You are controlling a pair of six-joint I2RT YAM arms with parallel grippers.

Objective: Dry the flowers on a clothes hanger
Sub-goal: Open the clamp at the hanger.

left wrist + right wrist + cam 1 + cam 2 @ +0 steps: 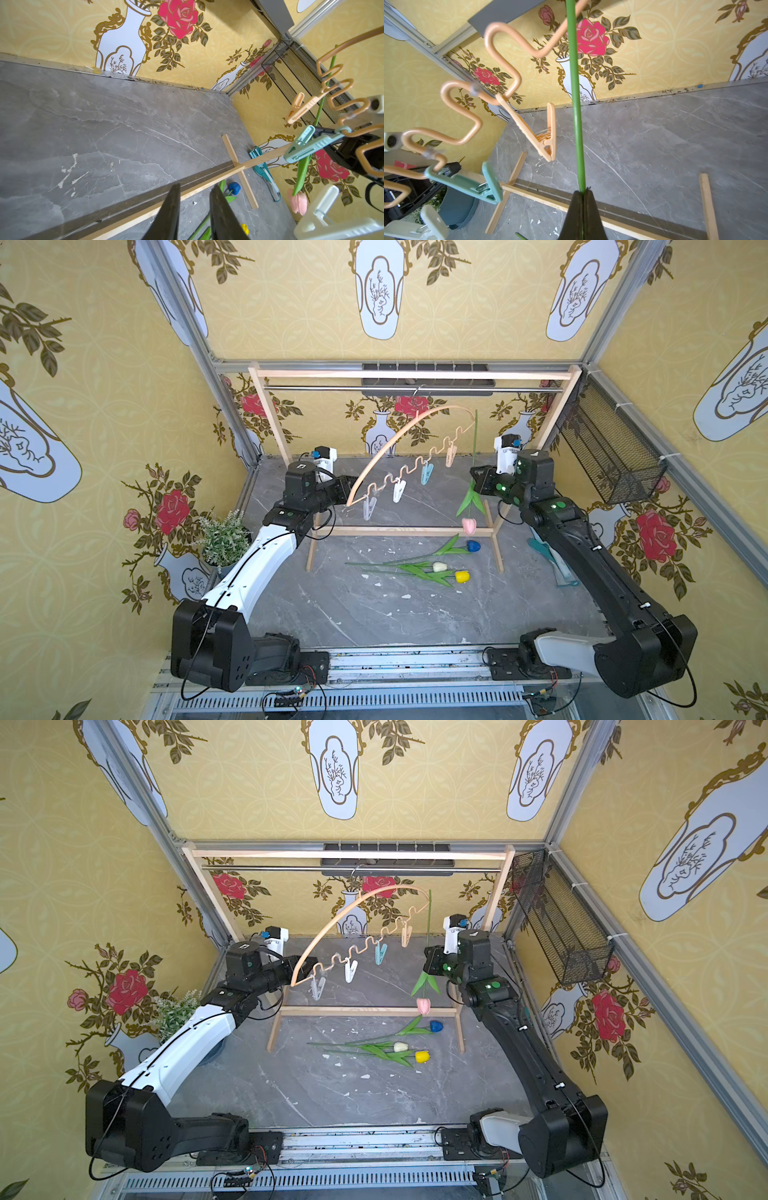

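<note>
Yellow wallpaper printed with vases and red roses encloses a grey marble bench [374, 614]. Toward 12 o'clock a wooden rack [411, 374] is stood, and the clothes hanger [386, 443] is hooked on its metal rail [316, 387]. The hanger is turned across the rail, so that one end is seen at 10 o'clock, just beside the left gripper [349, 491], and the other near 1 o'clock. Four pegs are hung along its wavy bar: a pale grey peg [369, 507], a white peg [399, 490], a teal peg [426, 473] and a peach peg [451, 456].

In the left wrist view the fingers [172, 212] of the left gripper are seen apart, with only bench and the rack's foot bar between them; nothing is held.

At 2 o'clock the right gripper [583, 192] is clamped on the green stem of the pink tulip [468, 526]. This flower is held upright with its head down. Its stem passes just beside the peach peg without touching it.

Near the middle of the bench, slightly toward 3 o'clock, the blue tulip [473, 546], the cream tulip [439, 566] and the yellow tulip [461, 576] are laid flat, heads toward 3 o'clock and stems toward 9 o'clock.

A potted plant [224, 537] is placed at 9 o'clock, and a black mesh basket [611, 456] is fixed to the wall at 2 o'clock.
</note>
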